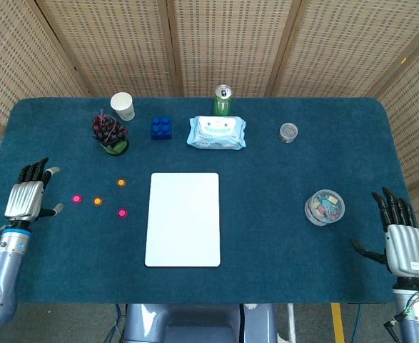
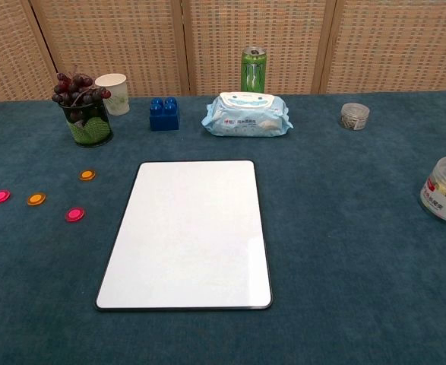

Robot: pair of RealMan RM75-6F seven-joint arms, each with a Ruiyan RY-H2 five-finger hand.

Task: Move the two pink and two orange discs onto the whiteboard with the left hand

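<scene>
Four discs (image 1: pixel 98 201) still off the whiteboard (image 1: pixel 183 219); left hand (image 1: pixel 28 200) spread, empty, near table's left edge, best lowered gently onto the nearest pink disc (image 1: pixel 76 199).

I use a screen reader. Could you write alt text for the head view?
Two pink and two orange discs lie on blue cloth left of an empty whiteboard. The open left robot hand hovers beside them; the right robot hand waits open at the right edge.

Four discs (image 1: pixel 98 201) lie left of the whiteboard (image 1: pixel 183 219).
</scene>
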